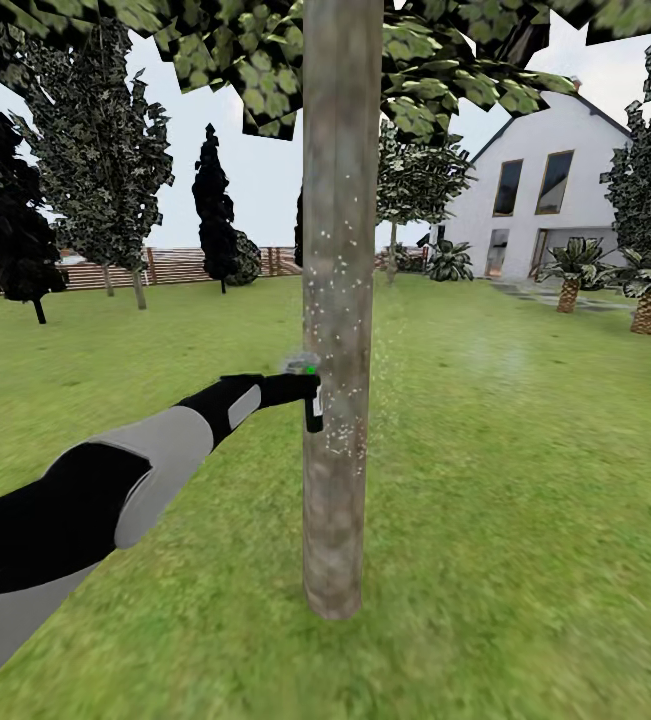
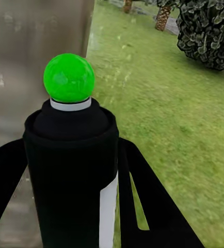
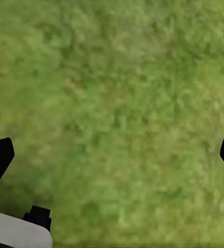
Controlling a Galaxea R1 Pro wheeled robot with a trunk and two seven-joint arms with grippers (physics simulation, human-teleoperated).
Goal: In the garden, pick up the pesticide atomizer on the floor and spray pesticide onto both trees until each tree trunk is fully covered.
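Grey-brown trunk (image 1: 340, 300) upright at mid-lawn (image 1: 525, 480), dotted with white specks (image 1: 340, 425) around mid-height. Left gripper (image 1: 300, 392) reaching out level, clamped on atomizer (image 1: 309, 390), held just beside trunk's left face, apart or touching not clear. From left wrist: dark bottle (image 2: 70, 181) pinched between black fingers (image 2: 143, 206), green dot (image 2: 69, 77) on top, bark (image 2: 34, 57) close behind. Right gripper (image 3: 114, 155) spread wide over grass (image 3: 117, 103), holding nothing.
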